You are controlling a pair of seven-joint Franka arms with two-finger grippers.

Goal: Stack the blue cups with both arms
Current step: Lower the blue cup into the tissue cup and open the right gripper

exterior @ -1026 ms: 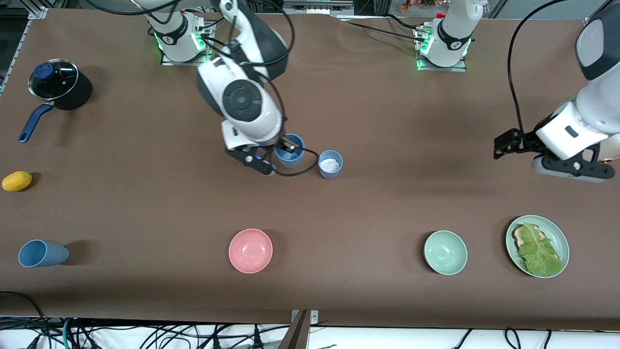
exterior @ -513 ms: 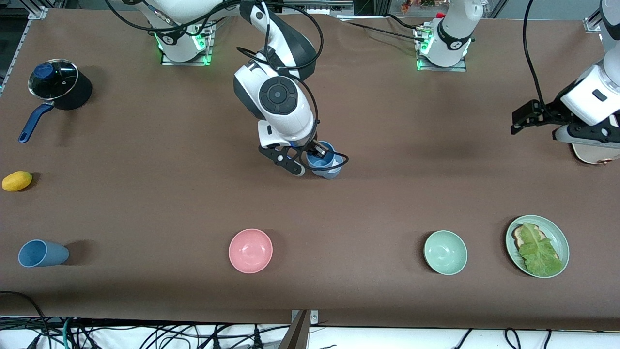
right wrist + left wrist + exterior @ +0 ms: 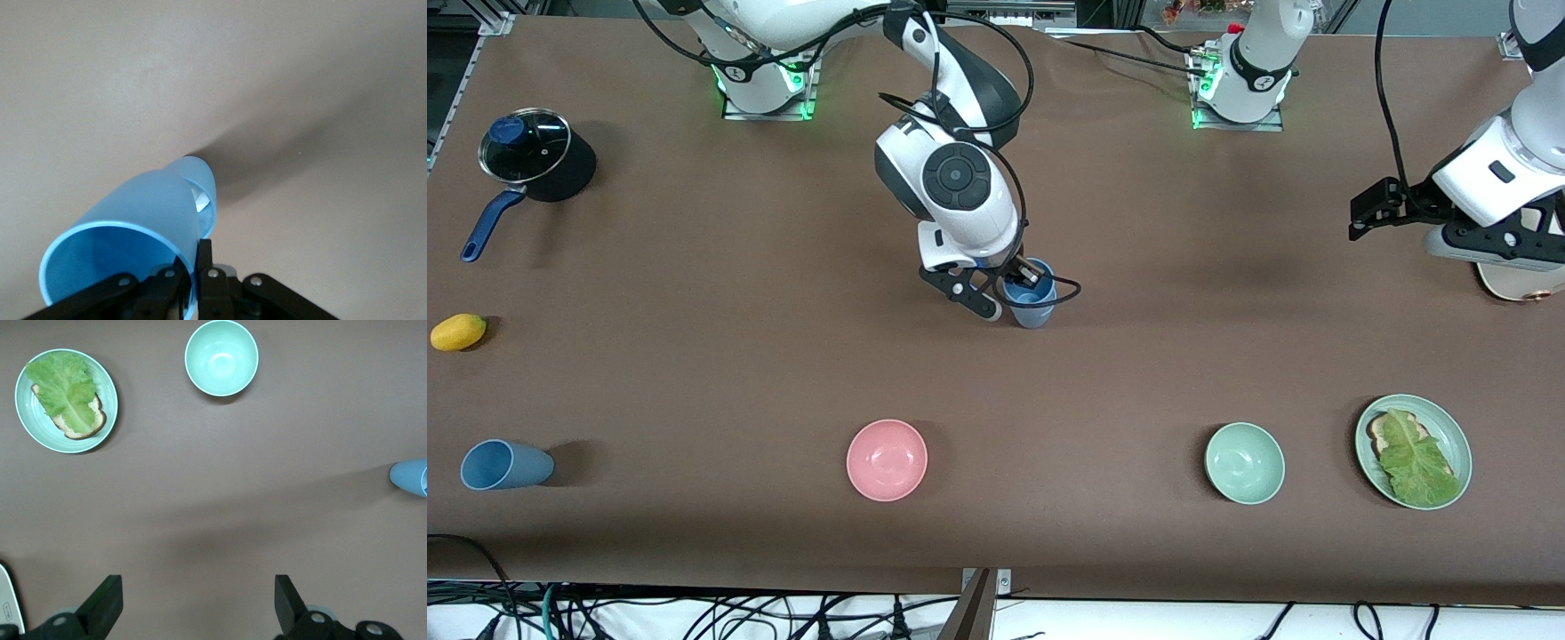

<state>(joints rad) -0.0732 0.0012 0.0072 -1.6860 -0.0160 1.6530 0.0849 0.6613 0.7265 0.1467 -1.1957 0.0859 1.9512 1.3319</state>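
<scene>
My right gripper is shut on the rim of the brighter blue cup, one finger inside and one outside. It holds the cup tilted, with its lower end at the mouth of the greyer blue cup, which stands mid-table. In the right wrist view the gripper pinches the bright cup's wall, and the greyer cup's rim shows at the bright cup's lower end. A third blue cup lies on its side at the right arm's end. My left gripper waits open and empty over the left arm's end.
A pink bowl, a pale green bowl and a green plate with toast and lettuce sit near the front camera. A lidded pot and a yellow fruit are at the right arm's end. A pale board lies under the left gripper.
My right gripper carried the brighter blue cup from beside the greyer cup to over its mouth. The left arm rose and drew back toward its end of the table.
</scene>
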